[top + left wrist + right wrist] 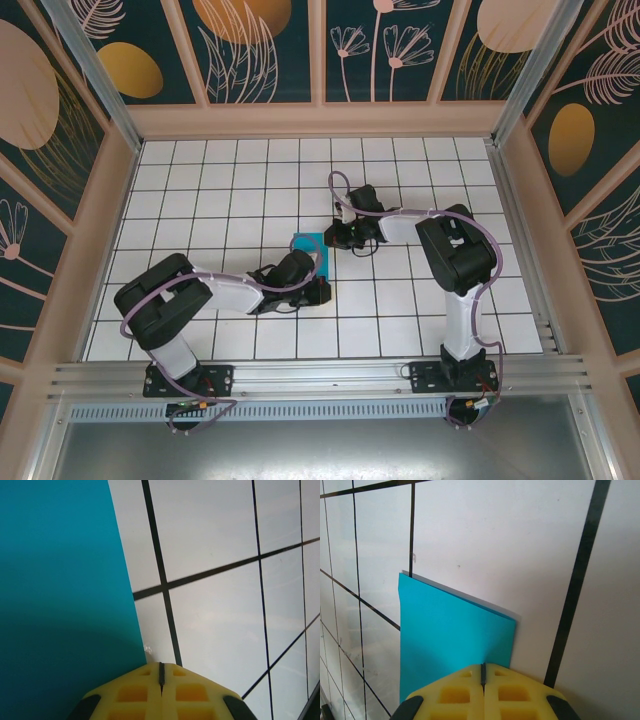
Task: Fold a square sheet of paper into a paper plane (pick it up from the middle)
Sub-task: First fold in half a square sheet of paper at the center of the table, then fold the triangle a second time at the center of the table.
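Yellow-fingered and clenched empty, facing the square sheet of paper [308, 246] just ahead of right gripper [482, 669], ahead-left of left gripper [161, 668].

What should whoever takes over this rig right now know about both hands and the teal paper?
Left hand: shut, tips beside an edge of the thin teal paper sheet, which lies flat on the white gridded table.
Right hand: shut, tips at the sheet's near edge; whether it pinches paper is unclear.
Done: sheet looks folded once; a second layer peeks out along its far edge.
Left: no pointed nose or wings yet; the remaining plane folds.
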Robot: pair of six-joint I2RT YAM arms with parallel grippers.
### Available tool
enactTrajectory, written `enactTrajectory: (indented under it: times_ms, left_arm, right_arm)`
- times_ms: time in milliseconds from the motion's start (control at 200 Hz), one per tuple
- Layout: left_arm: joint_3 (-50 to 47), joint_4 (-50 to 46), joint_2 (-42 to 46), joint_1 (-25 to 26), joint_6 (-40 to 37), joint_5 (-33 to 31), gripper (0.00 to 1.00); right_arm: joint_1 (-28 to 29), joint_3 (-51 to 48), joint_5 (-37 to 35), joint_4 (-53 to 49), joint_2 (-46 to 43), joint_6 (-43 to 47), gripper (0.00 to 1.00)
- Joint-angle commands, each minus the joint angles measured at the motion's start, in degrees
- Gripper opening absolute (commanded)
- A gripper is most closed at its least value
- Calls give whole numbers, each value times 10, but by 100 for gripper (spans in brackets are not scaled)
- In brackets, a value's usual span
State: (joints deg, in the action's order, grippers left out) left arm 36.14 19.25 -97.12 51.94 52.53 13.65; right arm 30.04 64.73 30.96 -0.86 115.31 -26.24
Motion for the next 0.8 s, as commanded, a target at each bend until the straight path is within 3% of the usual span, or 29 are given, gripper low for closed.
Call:
enactTrajectory:
  times_ms: [0, 235, 340, 475, 555, 625, 796]
  left_arm:
    - [-4, -55, 10, 14, -8, 9, 0]
    - [42, -117, 59, 12, 0, -54, 0]
    - [63, -156, 88, -12, 1, -87, 0]
    - [52, -193, 140, -78, 15, -112, 23]
    - [42, -210, 177, -116, 26, -136, 41]
    - [30, -215, 201, -149, 36, -142, 46]
    - [5, -220, 230, -203, 52, -158, 76]
  right_arm:
    - [2, -27, -42, -30, 43, -2, 0]
    - [1, -21, -23, -32, 16, 3, 0]
    - [1, -5, -23, -45, -15, 9, 0]
    - [6, 5, -47, -66, -65, 9, 1]
    - [15, 8, -89, -94, -91, 8, 13]
    - [41, 7, -136, -115, -111, 2, 28]
    - [109, 3, -258, -164, -137, -49, 49]
